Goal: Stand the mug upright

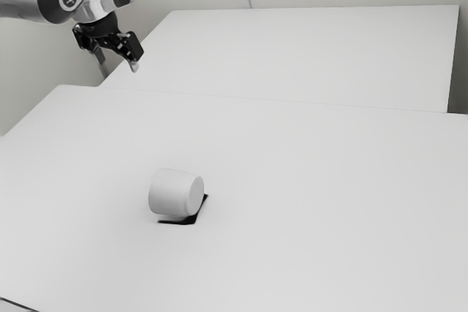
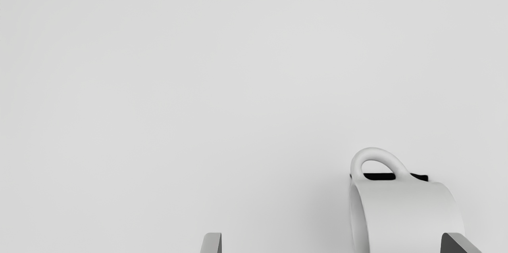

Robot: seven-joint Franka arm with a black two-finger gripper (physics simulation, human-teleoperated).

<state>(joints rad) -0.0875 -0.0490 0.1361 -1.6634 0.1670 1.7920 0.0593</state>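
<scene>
The mug (image 1: 172,192) looks like smooth, softly sheened ceramic on a smooth, matt white surface (image 1: 307,195), while toward ten o'clock in the exterior view the black hand (image 1: 117,62) shows glossy, plastic-like highlights.

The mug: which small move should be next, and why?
Probably shift the open gripper sideways, toward the mug, before lowering: in the wrist view, one fingertip overlaps the mug's base end, while bare table lies under much of the gap between the fingers.
</scene>
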